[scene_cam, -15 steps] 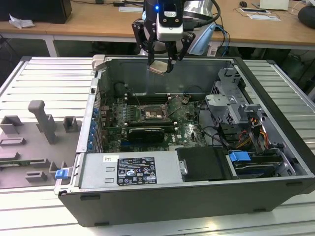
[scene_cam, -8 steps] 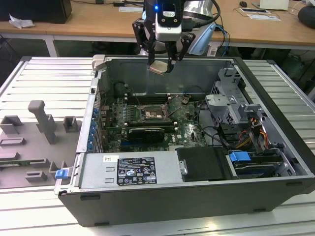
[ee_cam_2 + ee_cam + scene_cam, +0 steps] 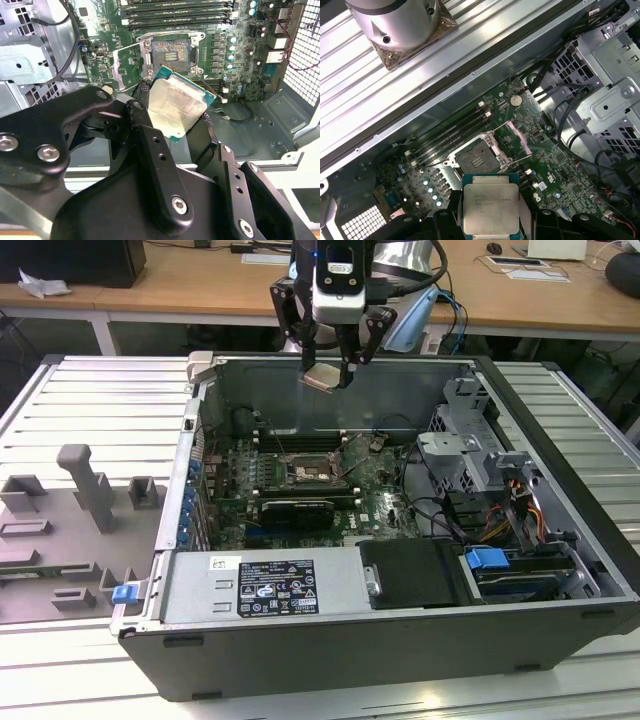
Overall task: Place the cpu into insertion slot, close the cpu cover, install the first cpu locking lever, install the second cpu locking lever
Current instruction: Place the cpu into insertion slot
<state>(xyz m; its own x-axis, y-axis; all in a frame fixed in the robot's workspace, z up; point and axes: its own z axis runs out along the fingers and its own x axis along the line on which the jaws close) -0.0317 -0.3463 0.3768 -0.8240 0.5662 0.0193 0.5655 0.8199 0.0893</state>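
i'm pinching the cpu [image 3: 322, 377] between my fingers [image 3: 152, 142], gripper [image 3: 330, 368] clamping it by its edges. i'm holding it tilted in the upper middle of the exterior view, above the open case [image 3: 400, 640], near the far wall. in both wrist views its pale metal face is showing, with a green edge around it. the slot [image 3: 310, 472] is sitting lower down on the board [image 3: 385, 505], mid-frame in the exterior view, well apart from the cpu. the cover [image 3: 119, 67] is standing flipped up beside the slot, leaving the dark socket centre showing.
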